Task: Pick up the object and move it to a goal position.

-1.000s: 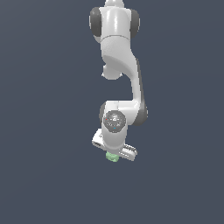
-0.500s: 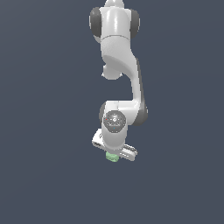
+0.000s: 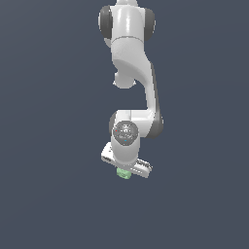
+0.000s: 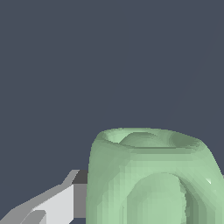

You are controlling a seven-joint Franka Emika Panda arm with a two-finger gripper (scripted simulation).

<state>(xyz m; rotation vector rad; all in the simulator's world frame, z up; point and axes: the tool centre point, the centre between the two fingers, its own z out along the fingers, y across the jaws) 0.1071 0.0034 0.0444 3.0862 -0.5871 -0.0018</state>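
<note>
Wrist view puts the gripper [image 4: 131, 205] up close: one pale grey finger [image 4: 57, 205] with a dark pad presses flat against the side of the object [image 4: 151, 175], and the other finger is hidden behind it, so the gripper reads as clamped on the object. Only here do its details show: a smooth pale-green block with rounded corners, a shallow oval hollow on one face and a raised oval ring on another; no long axis is evident. Exterior view shows the white, glossy arm [image 3: 131, 73] hanging down, the gripper [image 3: 125, 171] at its 6 o'clock end with the object [image 3: 124, 173] a small green nub beneath, against plain dark grey.
</note>
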